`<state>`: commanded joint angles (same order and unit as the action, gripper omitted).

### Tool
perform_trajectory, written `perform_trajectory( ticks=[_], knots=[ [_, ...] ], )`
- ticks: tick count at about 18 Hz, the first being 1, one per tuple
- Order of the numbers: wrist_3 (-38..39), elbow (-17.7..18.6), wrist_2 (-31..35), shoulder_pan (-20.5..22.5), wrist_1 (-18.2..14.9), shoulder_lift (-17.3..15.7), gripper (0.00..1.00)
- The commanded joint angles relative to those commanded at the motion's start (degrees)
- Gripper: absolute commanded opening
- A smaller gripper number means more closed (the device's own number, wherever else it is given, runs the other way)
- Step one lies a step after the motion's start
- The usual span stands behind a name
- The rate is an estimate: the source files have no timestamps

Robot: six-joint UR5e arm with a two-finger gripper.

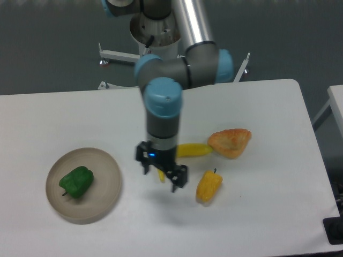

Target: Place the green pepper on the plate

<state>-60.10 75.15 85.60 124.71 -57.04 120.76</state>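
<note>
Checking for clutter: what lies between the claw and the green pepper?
Only the plate's right rim and bare table, in the fixed camera view. The green pepper sits on the plate; the claw is empty.
</note>
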Motion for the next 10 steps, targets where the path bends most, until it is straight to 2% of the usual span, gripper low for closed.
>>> perform_trajectory(
  ticks=[5, 10],
  knots=[
    [-3.44, -2.9, 4.22, 1.32, 0.09, 2.11, 1.0],
    [-3.44, -3.08, 4.22, 1.59, 0.18, 2.81, 1.0]
  ],
)
